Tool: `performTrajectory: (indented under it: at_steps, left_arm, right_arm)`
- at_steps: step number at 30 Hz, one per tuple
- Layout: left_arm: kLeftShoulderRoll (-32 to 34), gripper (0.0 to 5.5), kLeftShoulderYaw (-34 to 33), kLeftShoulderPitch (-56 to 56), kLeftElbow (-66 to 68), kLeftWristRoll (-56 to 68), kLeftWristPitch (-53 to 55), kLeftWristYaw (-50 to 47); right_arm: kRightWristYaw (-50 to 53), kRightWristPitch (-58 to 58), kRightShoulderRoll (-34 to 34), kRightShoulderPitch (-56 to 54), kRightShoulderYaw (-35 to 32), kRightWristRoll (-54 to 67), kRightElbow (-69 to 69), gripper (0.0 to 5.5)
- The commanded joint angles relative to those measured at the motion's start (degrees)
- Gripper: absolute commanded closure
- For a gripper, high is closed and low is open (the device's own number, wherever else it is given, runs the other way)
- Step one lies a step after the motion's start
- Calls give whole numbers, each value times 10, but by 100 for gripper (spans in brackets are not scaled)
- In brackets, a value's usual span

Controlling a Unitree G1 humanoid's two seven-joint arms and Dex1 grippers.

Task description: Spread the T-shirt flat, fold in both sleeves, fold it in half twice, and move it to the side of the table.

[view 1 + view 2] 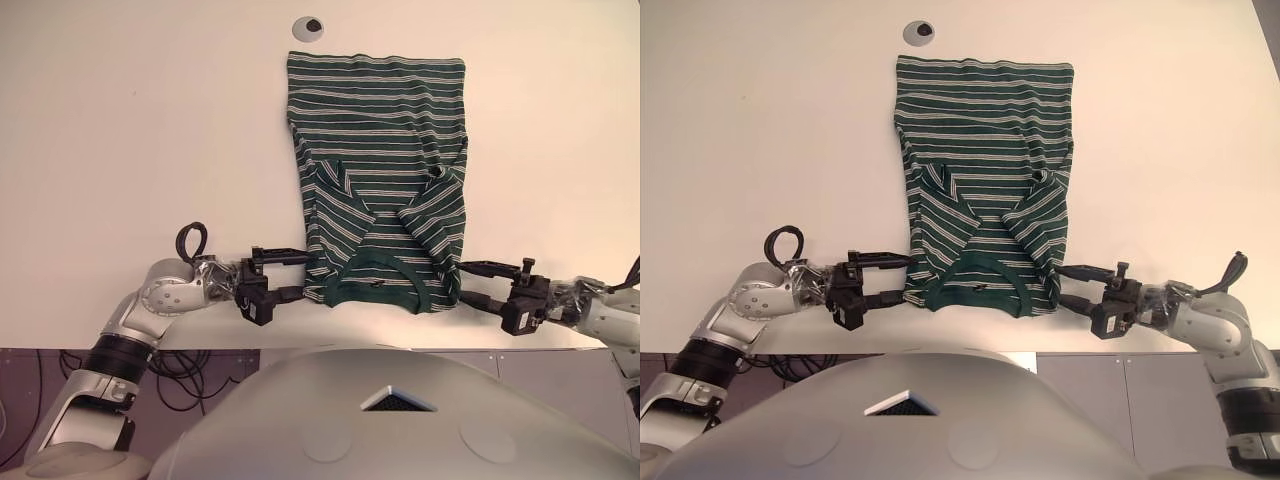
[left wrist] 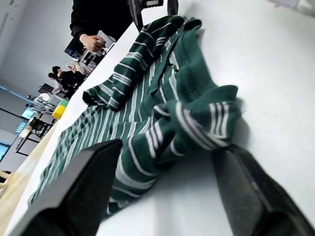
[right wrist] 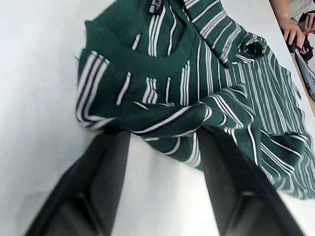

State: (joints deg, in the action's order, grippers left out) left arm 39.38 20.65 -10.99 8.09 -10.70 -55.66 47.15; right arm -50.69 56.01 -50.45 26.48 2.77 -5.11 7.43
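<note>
Both sleeves of the green striped T-shirt are lying folded in across its chest. The shirt is resting lengthwise on the white desk, with its collar at the near edge and its hem toward the far side, just short of a round cable port. The left hand is sitting at the shirt's near left corner with its two fingers spread wide, a bunched shoulder fold lying between them, ungripped. The right hand is sitting at the near right corner, fingers likewise parted, straddling the cloth edge there without pinching it.
</note>
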Motion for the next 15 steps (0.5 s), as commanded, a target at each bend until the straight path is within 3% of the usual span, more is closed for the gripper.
performTrajectory:
  at_steps: [1,3,9,12,15]
  left_arm:
    - [24,315,46,-13,28,-60,39,26]
    - [29,356,54,-9,28,-60,40,23]
    - [40,411,72,-2,33,-58,42,16]
    - [42,437,79,0,38,-58,40,12]
    - [63,462,83,7,-6,13,91,48]
  right_arm:
    - [-14,-30,-23,14,47,-78,17,405]
    - [-7,-33,-28,12,54,-79,16,451]
    - [13,-42,-39,8,74,-75,13,549]
    - [-3,-74,-46,21,90,-18,-4,550]
    - [-50,-170,-84,59,98,128,-76,550]
